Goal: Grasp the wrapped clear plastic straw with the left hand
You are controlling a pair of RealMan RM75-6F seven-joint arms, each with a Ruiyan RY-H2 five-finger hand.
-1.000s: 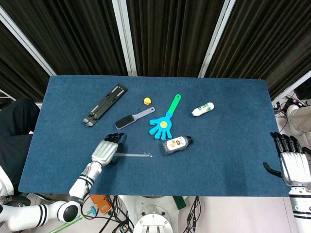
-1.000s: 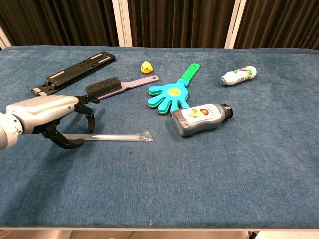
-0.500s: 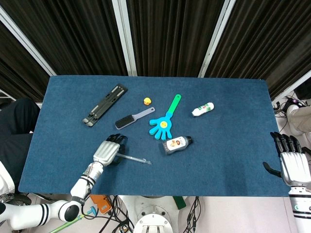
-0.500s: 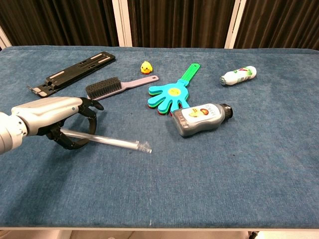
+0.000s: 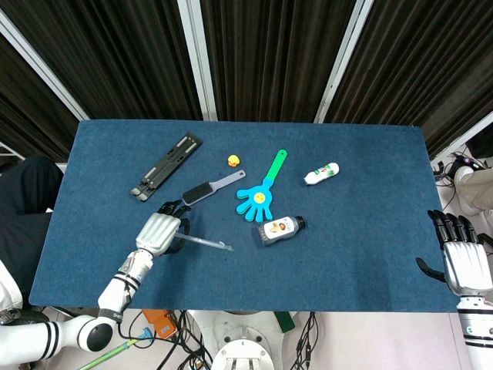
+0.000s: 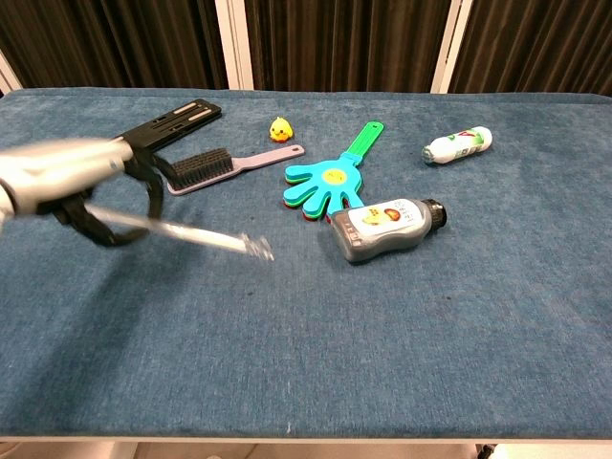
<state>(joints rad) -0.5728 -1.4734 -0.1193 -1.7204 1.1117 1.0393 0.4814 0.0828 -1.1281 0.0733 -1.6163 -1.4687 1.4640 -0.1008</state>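
My left hand (image 5: pixel 158 232) (image 6: pixel 81 186) grips one end of the wrapped clear plastic straw (image 5: pixel 206 243) (image 6: pixel 196 235) and holds it above the blue table (image 5: pixel 354 223). The straw slants down to the right, its free end in the air. The chest view shows the hand and straw blurred by motion. My right hand (image 5: pixel 462 258) hangs in the air at the table's front right corner, fingers straight and apart, holding nothing; the chest view does not show it.
A black folding stand (image 5: pixel 165 165) lies at the back left, a grey brush (image 5: pixel 211 187) just beyond my left hand. A yellow duck (image 5: pixel 233 161), a blue-green hand clapper (image 5: pixel 262 193), a dark bottle (image 5: pixel 279 230) and a white bottle (image 5: pixel 321 173) fill the middle.
My left hand closed on the straw, then lifted it off the cloth. The straw tilted from flat to slanting. The right hand stayed still.
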